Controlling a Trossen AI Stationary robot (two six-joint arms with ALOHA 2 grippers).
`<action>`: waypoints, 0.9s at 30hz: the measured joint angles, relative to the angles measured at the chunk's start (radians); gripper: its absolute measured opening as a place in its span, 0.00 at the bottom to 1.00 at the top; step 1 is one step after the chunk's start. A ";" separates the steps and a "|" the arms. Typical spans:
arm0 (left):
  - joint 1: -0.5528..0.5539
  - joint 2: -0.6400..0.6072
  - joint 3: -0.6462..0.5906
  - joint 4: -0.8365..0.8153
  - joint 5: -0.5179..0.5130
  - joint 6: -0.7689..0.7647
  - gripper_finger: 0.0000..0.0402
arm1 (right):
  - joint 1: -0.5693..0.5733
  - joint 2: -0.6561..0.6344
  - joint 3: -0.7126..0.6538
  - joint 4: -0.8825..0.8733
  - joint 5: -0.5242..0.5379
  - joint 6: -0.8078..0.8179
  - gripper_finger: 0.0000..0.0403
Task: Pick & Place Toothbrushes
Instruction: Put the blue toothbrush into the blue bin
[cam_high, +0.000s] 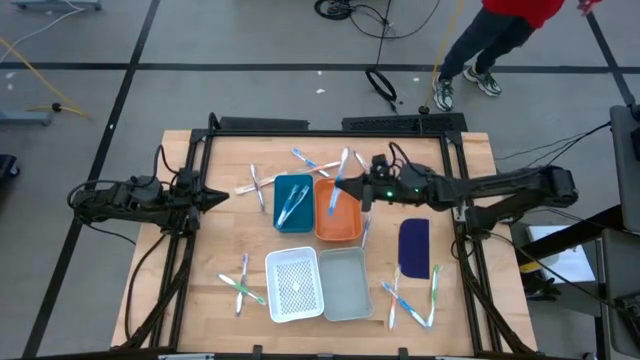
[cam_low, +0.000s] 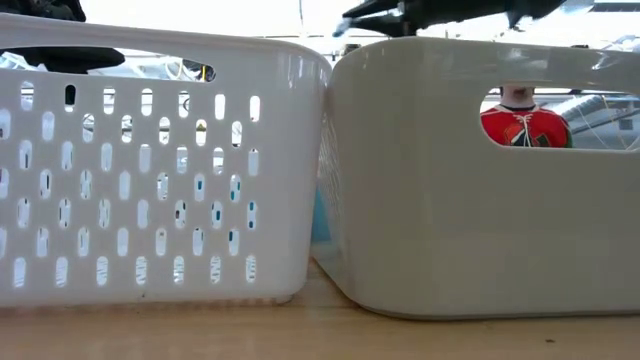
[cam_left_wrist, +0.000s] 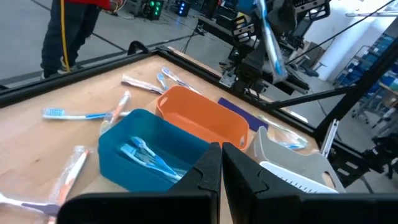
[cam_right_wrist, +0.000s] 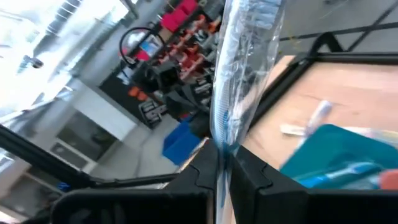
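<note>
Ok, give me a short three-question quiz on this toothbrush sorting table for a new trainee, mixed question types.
1. True or false: the right gripper is shut on a clear-wrapped blue toothbrush.
2. Which tray already holds toothbrushes?
A. orange plastic tray
B. teal-blue plastic tray
C. white perforated basket
3. Fill in: the left gripper is shut and holds ____.

Key: 1 true; 2 B; 3 nothing.
</note>
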 joint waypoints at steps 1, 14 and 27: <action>0.000 0.000 0.000 0.001 0.000 0.000 0.04 | -0.009 0.024 0.000 0.034 -0.019 0.009 0.02; 0.000 0.139 0.000 0.214 0.008 0.005 0.38 | -0.097 0.264 0.074 0.234 -0.229 0.057 0.02; 0.010 0.429 0.000 0.501 0.075 -0.034 0.58 | -0.152 0.455 0.345 0.189 -0.435 -0.087 0.02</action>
